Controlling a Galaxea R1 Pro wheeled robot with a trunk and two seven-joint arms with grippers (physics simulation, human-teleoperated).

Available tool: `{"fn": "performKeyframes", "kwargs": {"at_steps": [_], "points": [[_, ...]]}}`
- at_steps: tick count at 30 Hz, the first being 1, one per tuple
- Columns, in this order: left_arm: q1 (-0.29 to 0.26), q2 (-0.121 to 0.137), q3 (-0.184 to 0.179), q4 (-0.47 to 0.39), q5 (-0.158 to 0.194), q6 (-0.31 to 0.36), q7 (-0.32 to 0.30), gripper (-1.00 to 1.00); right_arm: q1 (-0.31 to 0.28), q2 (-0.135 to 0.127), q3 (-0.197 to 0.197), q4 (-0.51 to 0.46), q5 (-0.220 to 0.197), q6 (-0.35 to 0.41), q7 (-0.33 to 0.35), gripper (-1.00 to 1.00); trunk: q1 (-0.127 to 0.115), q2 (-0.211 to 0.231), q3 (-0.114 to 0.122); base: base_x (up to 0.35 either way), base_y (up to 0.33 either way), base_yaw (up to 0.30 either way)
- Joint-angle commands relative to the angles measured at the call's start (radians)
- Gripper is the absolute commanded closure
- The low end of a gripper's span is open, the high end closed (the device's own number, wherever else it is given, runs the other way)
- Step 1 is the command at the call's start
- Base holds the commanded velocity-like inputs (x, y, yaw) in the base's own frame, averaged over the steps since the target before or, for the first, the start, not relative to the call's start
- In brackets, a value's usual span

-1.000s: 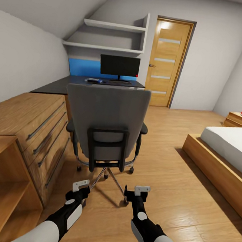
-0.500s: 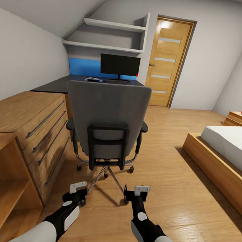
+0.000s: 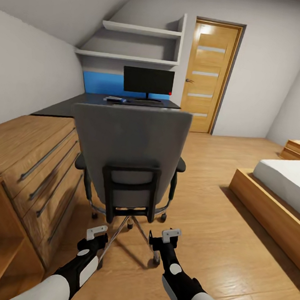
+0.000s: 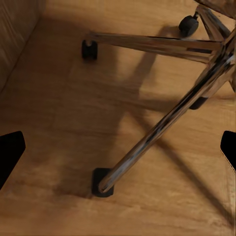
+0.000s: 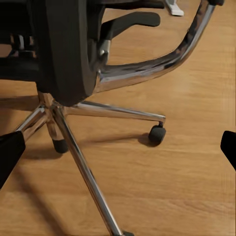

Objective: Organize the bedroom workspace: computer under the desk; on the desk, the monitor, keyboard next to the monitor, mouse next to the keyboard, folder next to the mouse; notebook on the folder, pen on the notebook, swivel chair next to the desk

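Step in hand: judged to be the approach to the swivel chair, which stands between the robot and the desk, its backrest turned toward the robot.
Left gripper: low above the floor near the chair's chrome base; jaws wide apart, holding nothing.
Right gripper: low beside the base, near a castor; jaws wide apart, holding nothing.
Monitor: upright on the far end of the desk, against the blue back panel.
Keyboard: flat on the desk just in front of the monitor.
Small items: on the desk left of the keyboard; too small to identify.
Chair seat: hidden by the backrest, so the folder cannot be confirmed.
Advice: come round the chair's right side, where the floor is open; the wooden drawer cabinet crowds the left. Raise both arms clear of the base legs before reaching for the seat.
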Motion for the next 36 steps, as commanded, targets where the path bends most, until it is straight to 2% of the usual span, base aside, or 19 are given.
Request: {"fn": "performKeyframes", "kwargs": {"at_steps": [1,11,36], "points": [[-0.001,0.000,0.003,0.001,0.007,-0.005,-0.001,-1.00,-0.001,0.000,0.007,0.002,-0.002,-0.003,-0.008,-1.00,0.000,0.000,-0.001,0.229,0.000,0.000],[-0.001,0.000,0.003,0.002,0.007,-0.005,-0.002,-1.00,-0.001,0.000,0.006,0.002,-0.001,-0.003,-0.009,-1.00,0.000,0.000,-0.001,0.150,-0.010,0.000],[-0.001,0.001,0.003,0.004,0.007,-0.005,-0.001,-1.00,-0.001,0.000,0.006,0.000,-0.001,-0.003,-0.011,-1.00,0.000,0.000,-0.001,0.300,-0.005,-0.023]]}}
